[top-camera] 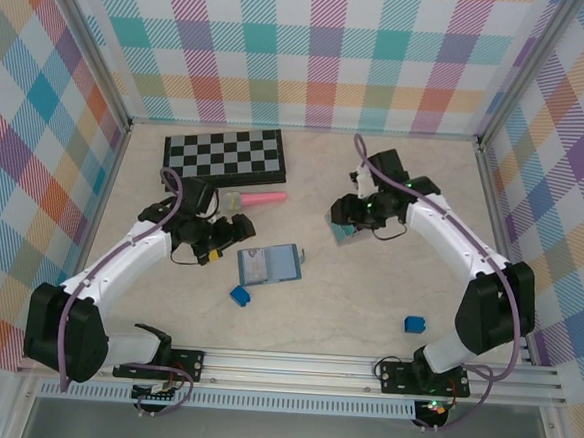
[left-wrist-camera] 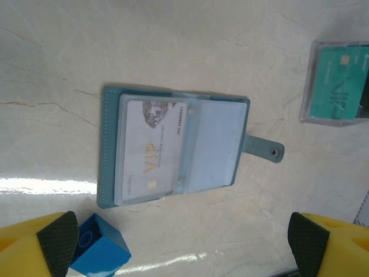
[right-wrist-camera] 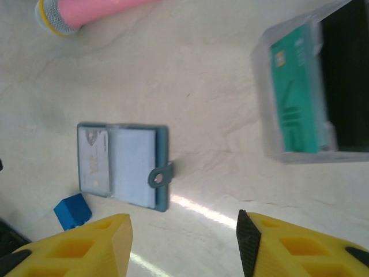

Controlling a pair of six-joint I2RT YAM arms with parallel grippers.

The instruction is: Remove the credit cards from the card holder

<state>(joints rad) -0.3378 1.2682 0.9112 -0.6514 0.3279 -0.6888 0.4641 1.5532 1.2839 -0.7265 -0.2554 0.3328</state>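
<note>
Two pincers hang parted over the bench (top-camera: 366, 304), gripping nothing: the left pincer (left-wrist-camera: 184, 251) gapes wide with a small blue block (left-wrist-camera: 98, 254) just beside one of its pads, and the right pincer (right-wrist-camera: 184, 245) is partly spread. Near the left arm, the card holder (top-camera: 269, 265) lies unfolded flat, a pale VIP card (left-wrist-camera: 153, 153) in its sleeve. Farther off sit a clear box (top-camera: 346, 233) holding a teal card (right-wrist-camera: 294, 98) by the right pincer, a pink cylinder (top-camera: 258, 198), and a chessboard (top-camera: 224, 152) at the back.
</note>
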